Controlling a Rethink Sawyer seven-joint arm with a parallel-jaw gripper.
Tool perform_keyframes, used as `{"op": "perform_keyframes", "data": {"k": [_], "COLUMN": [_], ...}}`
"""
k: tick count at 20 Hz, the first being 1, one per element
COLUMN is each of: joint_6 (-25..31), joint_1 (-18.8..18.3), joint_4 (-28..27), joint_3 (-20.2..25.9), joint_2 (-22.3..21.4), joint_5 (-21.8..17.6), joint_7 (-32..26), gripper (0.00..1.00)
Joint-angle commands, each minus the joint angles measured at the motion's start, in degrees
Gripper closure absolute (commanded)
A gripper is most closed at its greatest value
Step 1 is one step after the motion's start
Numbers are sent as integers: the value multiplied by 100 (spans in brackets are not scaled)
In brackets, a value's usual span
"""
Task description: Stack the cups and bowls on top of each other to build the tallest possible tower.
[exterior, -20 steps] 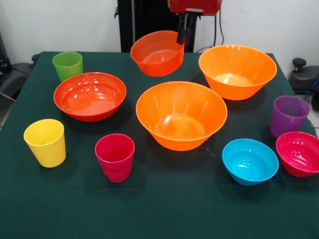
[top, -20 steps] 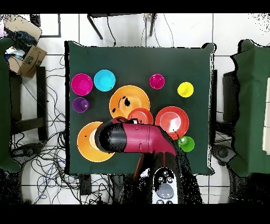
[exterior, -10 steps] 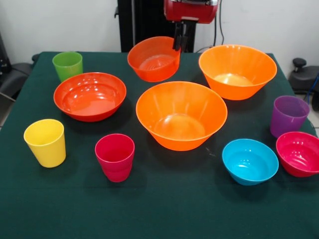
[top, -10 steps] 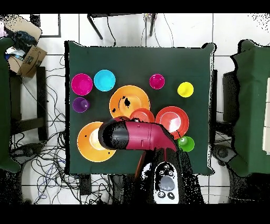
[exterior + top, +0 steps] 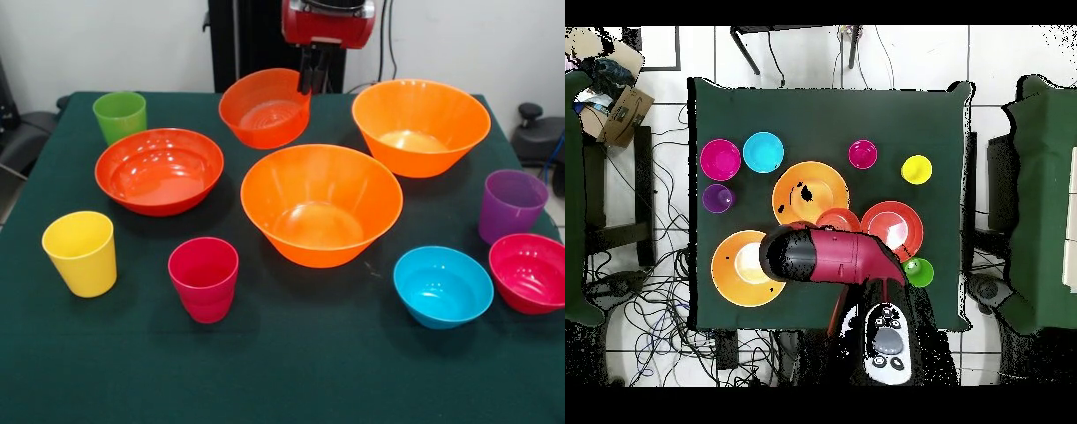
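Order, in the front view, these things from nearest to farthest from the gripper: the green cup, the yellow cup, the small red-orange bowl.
1. Small red-orange bowl: held at its rim by the gripper.
2. Green cup: far-left part of the picture.
3. Yellow cup: left edge, much lower down.

Readable text: none in either view.
Cups and bowls: plain coloured plastic with no lettering or numbers.
Table (image 5: 291,371): plain dark green cloth with no markings.
Cardboard box (image 5: 627,110): beside the table in the overhead view, any print on it too small to read.
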Motion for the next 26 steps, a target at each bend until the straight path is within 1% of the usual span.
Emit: {"op": "perform_keyframes", "data": {"k": [1,11,16,20,26], "joint_6": [-130,-206,-209,-271,-236], "joint_1": [-207,-286,-381,-457,-471], "joint_4": [-210,-190,-147,-195,-166], "joint_3": [268,367,442,489,527], "joint_2": [283,310,265,353,304], "joint_5": [-523,-668,-730,-802,-839], "joint_7": [61,142,67,36,56], "gripper": [100,100,100,100,100]}}
